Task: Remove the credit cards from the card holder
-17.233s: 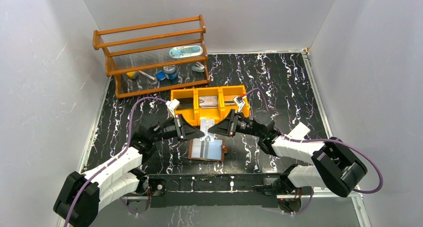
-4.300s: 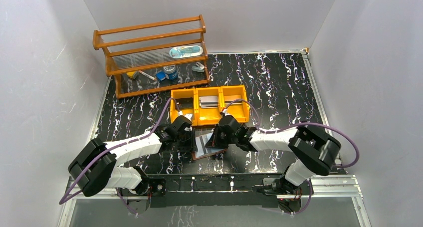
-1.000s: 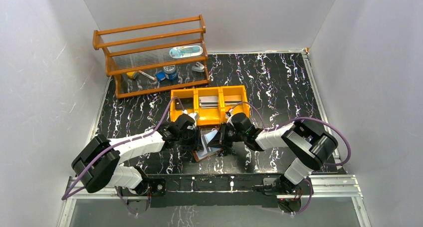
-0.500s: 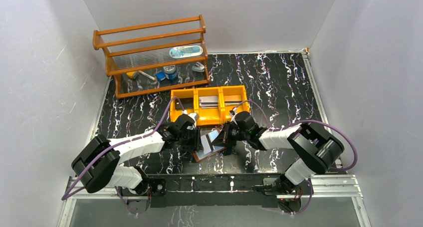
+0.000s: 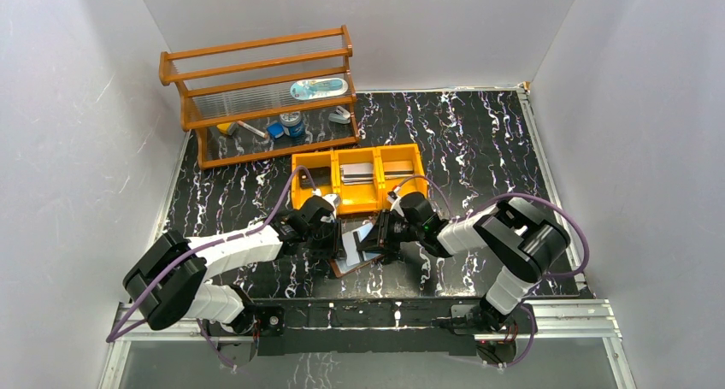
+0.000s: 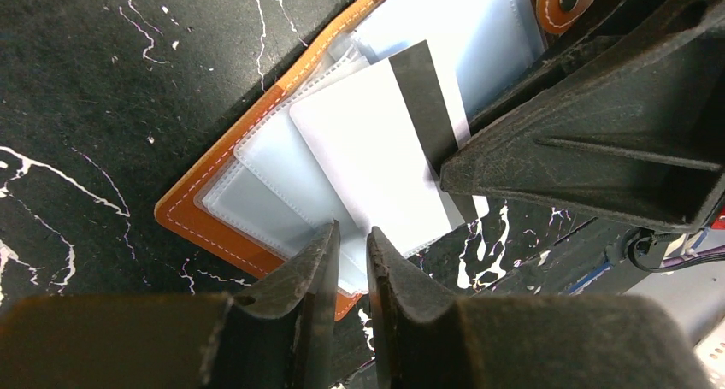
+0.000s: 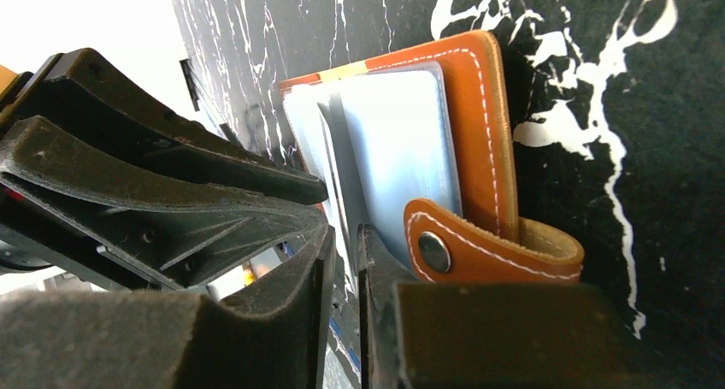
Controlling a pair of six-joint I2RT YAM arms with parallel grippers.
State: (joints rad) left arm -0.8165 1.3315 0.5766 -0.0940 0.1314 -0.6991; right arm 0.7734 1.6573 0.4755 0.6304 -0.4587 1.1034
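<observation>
Over the card holder (image 6: 184, 218), left gripper (image 6: 350, 239) and right gripper (image 7: 342, 235) almost closed, grasp unclear; pin it flat, slide striped credit card (image 6: 368, 167) straight out

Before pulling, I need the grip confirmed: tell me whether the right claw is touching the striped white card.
Cannot tell. In the left wrist view the right claw overlaps the striped edge of the white card, hiding any contact.

- Left arm (image 5: 226, 252) and right arm (image 5: 462, 232): white link shells between bulky black joint housings.
- Purple cable (image 5: 275, 209) loops along each arm.
- Left pincer (image 6: 350, 239) and right pincer (image 7: 344, 239): matte black, grainy, wedge-shaped fingers.
- Black base bar (image 5: 359, 314) at six o'clock.
</observation>
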